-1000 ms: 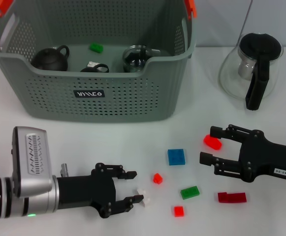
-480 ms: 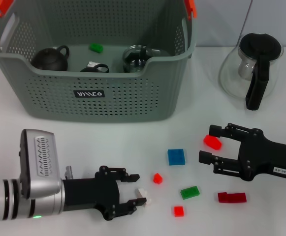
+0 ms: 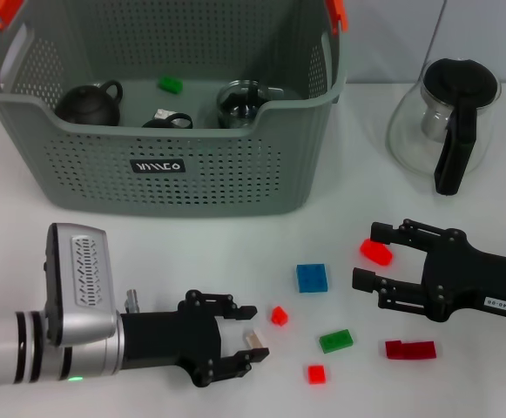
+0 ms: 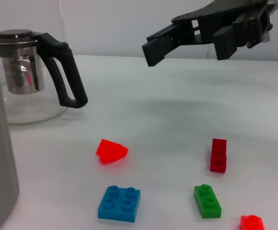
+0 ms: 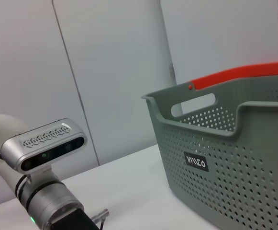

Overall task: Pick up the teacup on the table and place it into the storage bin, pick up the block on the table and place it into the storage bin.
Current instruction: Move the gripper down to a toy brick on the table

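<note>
While our left gripper (image 3: 251,333) sits low over the table with its two jaws spread apart, a tiny white block (image 3: 253,338) lies right between the fingertips, and we cannot tell yet if the jaws touch it. They have not closed on it. The white block is small, but we can see that it is longer one way. A small red block (image 3: 279,315) sits just beside the far jaw, so we think that jaw could bump it when the jaws squeeze. Our left arm is much nearer to the white block than our right arm. Our right gripper (image 3: 367,264) hovers on the other side with its jaws wide open and nothing in them, and an orange-red block (image 3: 375,252) lies just by its far fingertip. Between the two grippers lie a blue block (image 3: 312,277), a green block (image 3: 335,340) and a little red square block (image 3: 316,374), and on our side of the right gripper lies a dark red block (image 3: 410,349), all apart from each other. The white table (image 3: 235,244) is flat and smooth, so little blocks may slide. The storage bin (image 3: 161,165) stands behind the blocks, away from us, and already holds a dark teapot (image 3: 90,104), a glass cup (image 3: 243,100) and another green block (image 3: 170,84). A glass pot (image 3: 448,122) stands off to the right of the bin.
</note>
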`<state>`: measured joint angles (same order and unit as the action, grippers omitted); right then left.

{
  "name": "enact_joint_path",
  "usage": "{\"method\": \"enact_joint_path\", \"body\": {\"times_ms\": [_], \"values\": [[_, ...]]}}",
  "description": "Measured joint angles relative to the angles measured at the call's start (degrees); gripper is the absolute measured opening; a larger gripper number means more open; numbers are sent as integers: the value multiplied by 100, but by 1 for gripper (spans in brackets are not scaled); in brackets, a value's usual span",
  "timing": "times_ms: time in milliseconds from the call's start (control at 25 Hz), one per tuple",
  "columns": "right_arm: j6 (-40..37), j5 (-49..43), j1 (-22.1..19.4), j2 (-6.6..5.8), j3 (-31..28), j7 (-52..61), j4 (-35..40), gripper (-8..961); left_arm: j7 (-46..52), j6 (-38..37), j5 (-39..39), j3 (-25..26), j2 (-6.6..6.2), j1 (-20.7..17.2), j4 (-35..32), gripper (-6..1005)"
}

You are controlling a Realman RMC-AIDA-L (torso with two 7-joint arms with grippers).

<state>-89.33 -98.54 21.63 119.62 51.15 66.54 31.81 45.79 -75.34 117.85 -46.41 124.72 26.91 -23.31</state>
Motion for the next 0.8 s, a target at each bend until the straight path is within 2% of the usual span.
{"method": "enact_joint_path", "body": {"times_ms": [480, 800], "values": [[-11, 2, -19, 0, 0, 0, 0, 819, 30, -32, -7, 18, -1, 3, 65, 540], [-15, 8, -27, -7, -19, 0, 0, 819, 420, -221, -53, 138, -13, -190, -12, 553]]}}
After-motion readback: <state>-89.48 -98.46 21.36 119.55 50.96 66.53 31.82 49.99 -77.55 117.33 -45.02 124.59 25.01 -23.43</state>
